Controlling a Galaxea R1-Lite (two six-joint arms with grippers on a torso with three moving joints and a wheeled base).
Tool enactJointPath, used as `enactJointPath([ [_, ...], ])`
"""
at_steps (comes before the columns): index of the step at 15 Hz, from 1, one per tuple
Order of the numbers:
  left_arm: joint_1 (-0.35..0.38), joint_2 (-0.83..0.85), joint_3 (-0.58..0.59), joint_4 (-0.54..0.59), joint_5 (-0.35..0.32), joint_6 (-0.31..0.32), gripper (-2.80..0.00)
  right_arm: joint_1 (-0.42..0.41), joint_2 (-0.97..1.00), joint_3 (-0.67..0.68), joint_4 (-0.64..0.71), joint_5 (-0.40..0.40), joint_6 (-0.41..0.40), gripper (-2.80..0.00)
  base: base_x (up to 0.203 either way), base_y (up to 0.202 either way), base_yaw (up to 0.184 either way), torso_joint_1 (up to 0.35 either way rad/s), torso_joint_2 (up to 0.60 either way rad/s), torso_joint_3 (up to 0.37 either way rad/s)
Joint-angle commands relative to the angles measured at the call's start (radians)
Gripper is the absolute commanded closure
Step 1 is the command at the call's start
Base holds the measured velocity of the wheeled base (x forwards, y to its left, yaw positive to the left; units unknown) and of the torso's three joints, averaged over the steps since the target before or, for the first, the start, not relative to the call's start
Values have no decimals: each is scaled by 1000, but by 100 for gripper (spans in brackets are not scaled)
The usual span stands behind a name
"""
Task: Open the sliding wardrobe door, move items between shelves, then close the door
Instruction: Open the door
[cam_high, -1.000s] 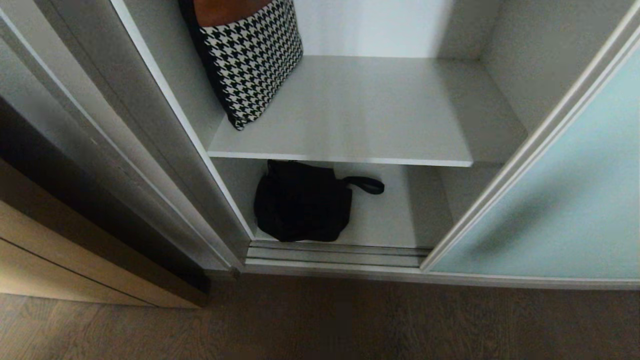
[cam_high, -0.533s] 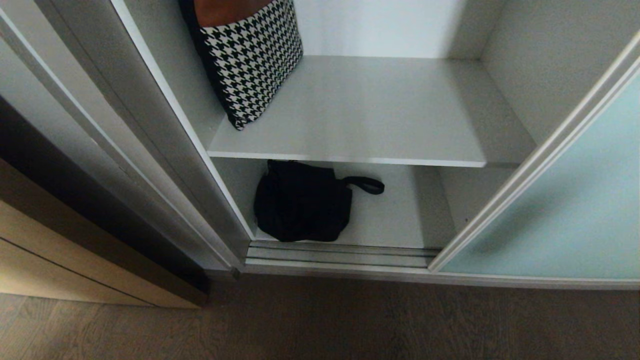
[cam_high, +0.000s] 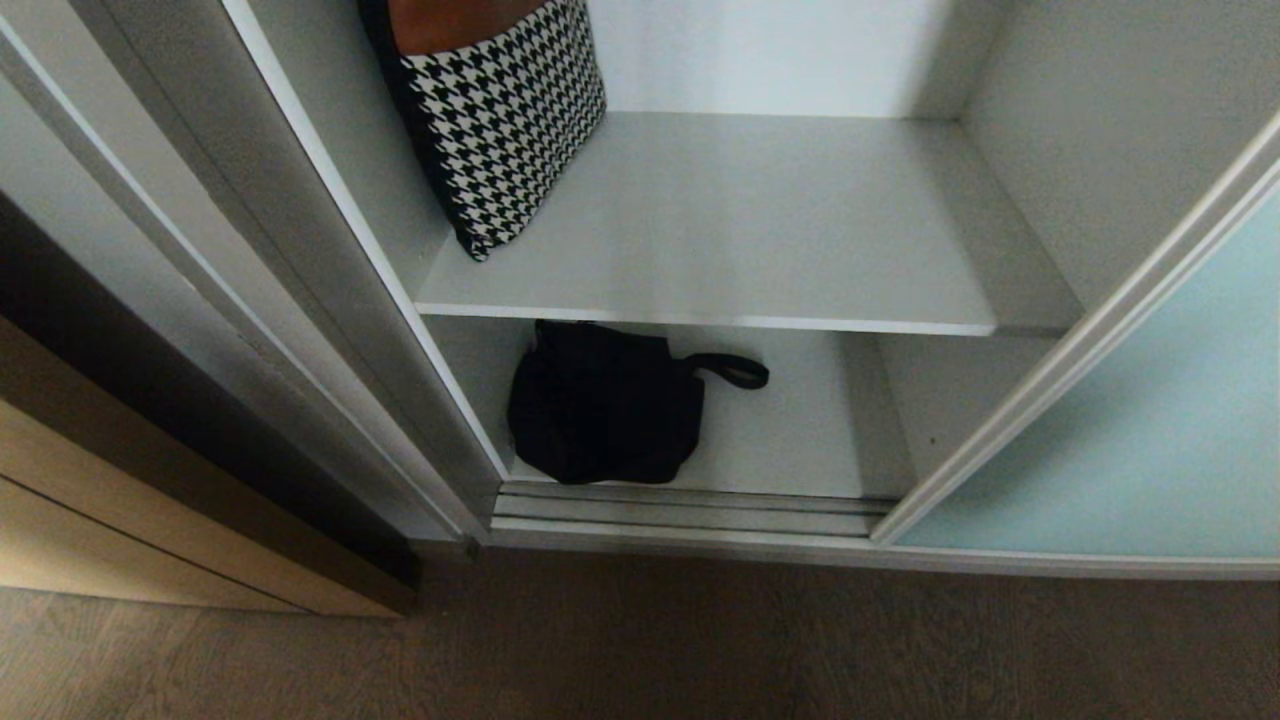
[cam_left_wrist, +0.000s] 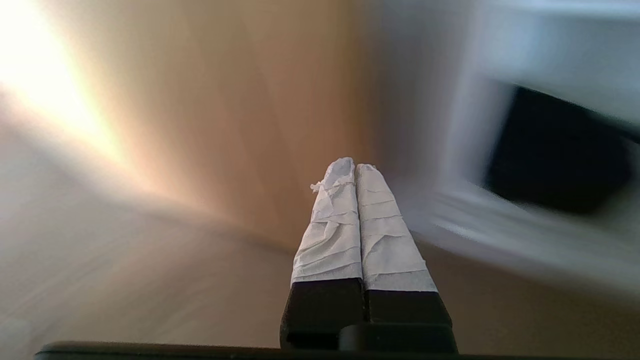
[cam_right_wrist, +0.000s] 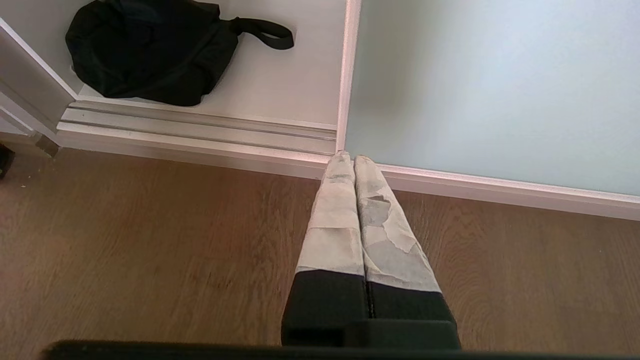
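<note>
The sliding wardrobe door (cam_high: 1150, 430), frosted pale blue-green glass in a silver frame, stands at the right with the wardrobe open. A houndstooth bag (cam_high: 500, 130) with an orange-brown inside leans at the left of the upper shelf (cam_high: 750, 230). A black pouch bag (cam_high: 600, 405) with its strap (cam_high: 735, 372) lies on the lower shelf (cam_high: 800, 445). Neither arm shows in the head view. My left gripper (cam_left_wrist: 354, 167) is shut and empty, facing a tan surface, with the black pouch (cam_left_wrist: 555, 155) blurred off to one side. My right gripper (cam_right_wrist: 351, 157) is shut and empty over the floor, tips by the door's (cam_right_wrist: 490, 85) lower corner.
A ribbed silver floor track (cam_high: 680, 510) runs along the wardrobe's front. A tan wooden cabinet front (cam_high: 100, 520) stands to the left of the wardrobe frame. Brown wood floor (cam_high: 700, 650) lies in front. The right half of the upper shelf is bare.
The door's left edge has slid further right, uncovering more of both shelves. The two bags have not moved.
</note>
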Motion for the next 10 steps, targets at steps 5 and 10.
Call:
enactJointPath([
  [5, 4, -26, -37, 231, -524, -143, 0, 0, 0, 0, 0, 0, 0, 0, 0, 0, 0, 0, 0, 0],
  [10, 4, -27, -50, 271, -465, 71, 0, 0, 0, 0, 0, 0, 0, 0, 0, 0, 0, 0, 0, 0],
])
